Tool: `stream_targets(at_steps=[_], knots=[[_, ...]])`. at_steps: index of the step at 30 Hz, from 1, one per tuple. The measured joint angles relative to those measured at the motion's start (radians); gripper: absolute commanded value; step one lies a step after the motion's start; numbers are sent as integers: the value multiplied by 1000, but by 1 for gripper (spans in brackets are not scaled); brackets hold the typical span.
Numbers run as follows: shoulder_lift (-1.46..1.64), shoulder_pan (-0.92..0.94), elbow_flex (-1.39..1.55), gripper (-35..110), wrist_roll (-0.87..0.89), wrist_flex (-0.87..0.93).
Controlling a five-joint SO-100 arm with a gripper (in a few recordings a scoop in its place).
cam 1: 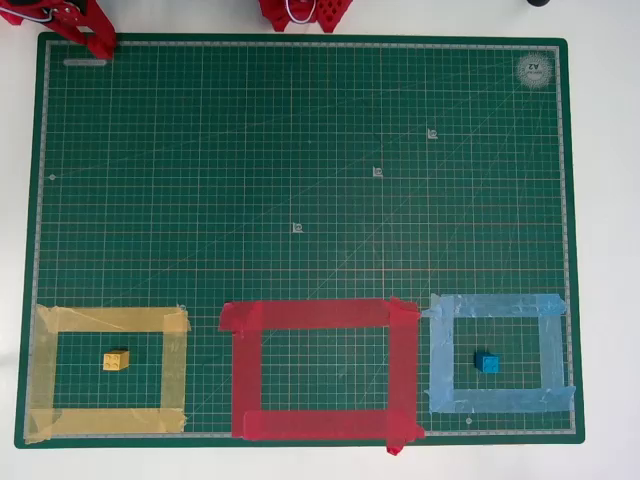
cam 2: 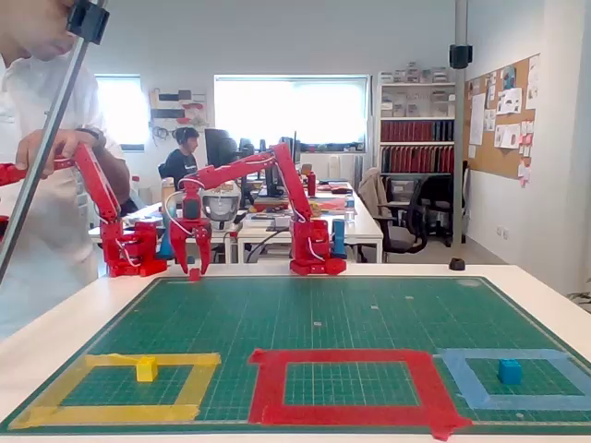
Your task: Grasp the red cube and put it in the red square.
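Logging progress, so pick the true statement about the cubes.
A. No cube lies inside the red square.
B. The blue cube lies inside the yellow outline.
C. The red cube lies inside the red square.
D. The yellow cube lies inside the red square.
A: in the overhead view, only green mat shows inside the red square. The yellow cube sits in the yellow tape outline, and the blue cube sits in the light blue tape outline.
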Motion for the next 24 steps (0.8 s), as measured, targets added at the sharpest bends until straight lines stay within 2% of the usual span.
stream_targets(at_steps=[24], knots=[[-20, -25, -3, 15, 0, 0]])
